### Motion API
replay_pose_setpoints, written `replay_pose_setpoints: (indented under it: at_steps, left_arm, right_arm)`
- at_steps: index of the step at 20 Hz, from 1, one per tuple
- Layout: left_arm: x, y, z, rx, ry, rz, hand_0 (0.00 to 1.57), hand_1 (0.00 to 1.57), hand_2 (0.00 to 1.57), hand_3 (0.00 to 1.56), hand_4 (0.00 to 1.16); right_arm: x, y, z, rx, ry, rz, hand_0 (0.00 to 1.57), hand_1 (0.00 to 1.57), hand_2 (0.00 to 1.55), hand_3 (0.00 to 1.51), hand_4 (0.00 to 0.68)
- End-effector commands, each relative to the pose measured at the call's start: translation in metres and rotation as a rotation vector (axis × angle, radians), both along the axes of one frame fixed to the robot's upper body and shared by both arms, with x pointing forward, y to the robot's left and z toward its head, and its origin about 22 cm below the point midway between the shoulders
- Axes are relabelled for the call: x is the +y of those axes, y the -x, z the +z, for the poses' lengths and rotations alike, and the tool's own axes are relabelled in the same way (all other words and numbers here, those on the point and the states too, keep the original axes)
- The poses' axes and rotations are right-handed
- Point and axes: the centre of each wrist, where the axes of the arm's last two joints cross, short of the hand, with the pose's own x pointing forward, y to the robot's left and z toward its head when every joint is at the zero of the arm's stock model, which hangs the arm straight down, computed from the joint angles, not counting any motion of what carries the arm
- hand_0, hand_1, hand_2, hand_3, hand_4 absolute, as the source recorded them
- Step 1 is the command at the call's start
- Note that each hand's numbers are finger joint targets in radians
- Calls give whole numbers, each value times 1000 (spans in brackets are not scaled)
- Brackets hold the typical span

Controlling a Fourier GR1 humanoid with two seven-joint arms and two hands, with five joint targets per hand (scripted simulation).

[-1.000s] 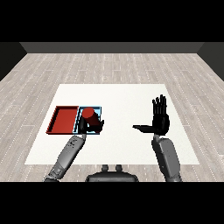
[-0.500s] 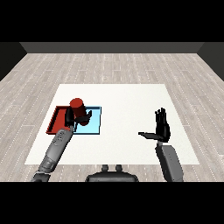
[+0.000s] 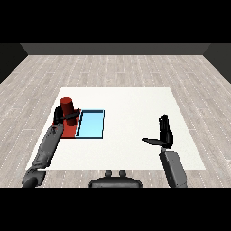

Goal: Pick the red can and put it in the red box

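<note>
Red can (image 3: 67, 107): stood upright in the grasp of the left hand (image 3: 63, 117), whose fingers and thumb were curled round its lower half. It was held over the red tray (image 3: 70, 131), toward that tray's far end; whether its base touched the tray floor could not be told. Half a second before, the can was at the seam between the two trays; a second before, it was over the light blue tray (image 3: 92, 124). It had thus moved leftward in steps.

Left forearm: reached in from the lower left corner and lay across the near left part of the red tray.

Light blue tray: lay just beside the red tray on its right, edges touching, position unchanged.

Right hand (image 3: 165, 135): held nothing, fingers straight and pointing up, thumb out to the left, above the white table (image 3: 135, 103). It was lower and nearer than a second before.
</note>
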Motion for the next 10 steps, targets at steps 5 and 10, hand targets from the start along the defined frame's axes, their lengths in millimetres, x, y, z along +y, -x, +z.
replay_pose_setpoints:
  at_steps: [5, 10]
  left_arm:
    - [52, 6, -58, 198, -2, 162, 1571, 1571, 1571, 1490, 1064]
    - [66, 4, -63, 355, -119, 309, 1005, 1005, 1064, 1208, 939]
  right_arm:
    - [-5, -2, -10, -61, 7, 13, 0, 0, 0, 0, 0]
    - [9, -6, 0, -99, 46, 1, 0, 0, 0, 0, 0]
